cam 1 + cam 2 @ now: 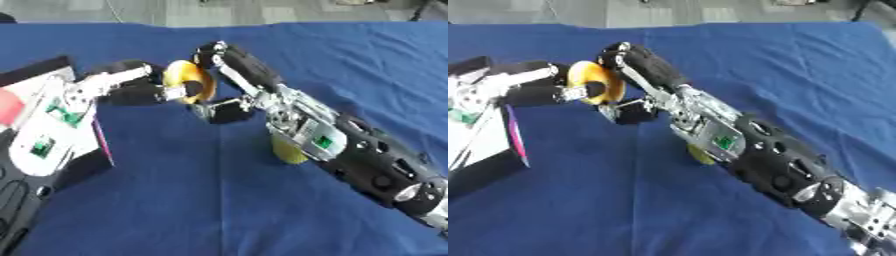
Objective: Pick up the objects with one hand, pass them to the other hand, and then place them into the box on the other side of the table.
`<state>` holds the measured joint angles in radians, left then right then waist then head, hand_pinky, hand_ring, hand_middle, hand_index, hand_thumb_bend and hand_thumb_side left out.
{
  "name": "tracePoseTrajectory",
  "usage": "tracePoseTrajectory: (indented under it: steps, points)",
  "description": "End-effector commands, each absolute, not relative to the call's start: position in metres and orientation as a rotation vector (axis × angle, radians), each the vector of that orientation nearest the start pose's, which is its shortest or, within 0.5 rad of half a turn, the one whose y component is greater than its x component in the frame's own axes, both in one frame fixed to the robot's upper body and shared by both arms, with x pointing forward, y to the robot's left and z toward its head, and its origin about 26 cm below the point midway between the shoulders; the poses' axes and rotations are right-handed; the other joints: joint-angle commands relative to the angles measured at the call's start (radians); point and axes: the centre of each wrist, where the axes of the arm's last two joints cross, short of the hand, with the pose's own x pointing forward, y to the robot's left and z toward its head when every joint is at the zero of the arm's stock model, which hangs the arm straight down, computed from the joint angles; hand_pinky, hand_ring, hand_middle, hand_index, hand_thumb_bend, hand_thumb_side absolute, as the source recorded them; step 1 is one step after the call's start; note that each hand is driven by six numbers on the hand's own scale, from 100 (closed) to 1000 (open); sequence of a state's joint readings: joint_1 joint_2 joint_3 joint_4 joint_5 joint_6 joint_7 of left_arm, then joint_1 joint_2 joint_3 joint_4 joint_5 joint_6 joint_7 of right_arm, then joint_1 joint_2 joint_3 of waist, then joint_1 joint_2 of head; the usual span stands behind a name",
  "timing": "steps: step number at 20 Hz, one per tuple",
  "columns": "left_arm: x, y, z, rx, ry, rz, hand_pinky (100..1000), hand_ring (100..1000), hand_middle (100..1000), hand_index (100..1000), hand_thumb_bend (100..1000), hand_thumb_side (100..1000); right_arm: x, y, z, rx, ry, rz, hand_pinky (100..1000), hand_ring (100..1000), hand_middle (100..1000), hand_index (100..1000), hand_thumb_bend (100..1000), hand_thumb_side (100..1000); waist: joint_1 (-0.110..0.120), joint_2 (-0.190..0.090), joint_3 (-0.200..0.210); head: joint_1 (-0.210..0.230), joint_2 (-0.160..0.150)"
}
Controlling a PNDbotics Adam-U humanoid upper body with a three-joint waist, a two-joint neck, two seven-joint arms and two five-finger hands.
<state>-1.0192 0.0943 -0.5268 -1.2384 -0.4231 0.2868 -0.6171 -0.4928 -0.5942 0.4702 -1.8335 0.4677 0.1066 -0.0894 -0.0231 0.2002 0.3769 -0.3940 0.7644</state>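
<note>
2 robot hands [229, 102] [131, 85], 1 orange ring [188, 80], 1 yellow obj [287, 151]

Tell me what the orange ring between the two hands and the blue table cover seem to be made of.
Orange ring: likely plastic or rubber with a smooth, slightly glossy finish, judging by its soft shine; which one is unclear. Both the left robot hand and the right robot hand have fingers on it. Blue table cover: woven cloth, matte, shown by its folds and creases.

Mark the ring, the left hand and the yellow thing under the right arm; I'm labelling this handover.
ring [185, 75], left eye view, upper yellow rim
left hand [122, 82], left eye view, fingers
yellow thing [287, 152], left eye view, visible side
</note>
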Motion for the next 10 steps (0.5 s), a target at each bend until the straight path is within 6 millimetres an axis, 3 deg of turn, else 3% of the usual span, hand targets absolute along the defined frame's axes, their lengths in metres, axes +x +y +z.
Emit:
tracePoseTrajectory:
  steps: [1, 6, 10]
  points:
    - [0.4047, 0.0262, 0.2238, 0.078, -1.508, -1.611, 901, 857, 800, 751, 357, 873, 0.3202, -0.1968, 0.1884, -0.667, -2.115, 1.154, 679, 647, 500, 592, 200, 100, 0.005, -0.001, 0.0, -0.003, 0.006]
    - [0.4051, 0.0259, 0.2233, 0.078, -1.526, -1.557, 861, 788, 688, 597, 100, 701, 0.32, -0.1963, 0.1887, -0.665, -2.117, 1.152, 679, 648, 501, 594, 199, 100, 0.005, -0.002, -0.001, -0.004, 0.006]
    - [0.4051, 0.0251, 0.2225, 0.063, -1.539, -1.519, 845, 750, 625, 522, 100, 527, 0.3201, -0.1958, 0.1875, -0.662, -2.112, 1.156, 682, 660, 513, 613, 263, 100, 0.005, -0.001, -0.002, -0.004, 0.006]
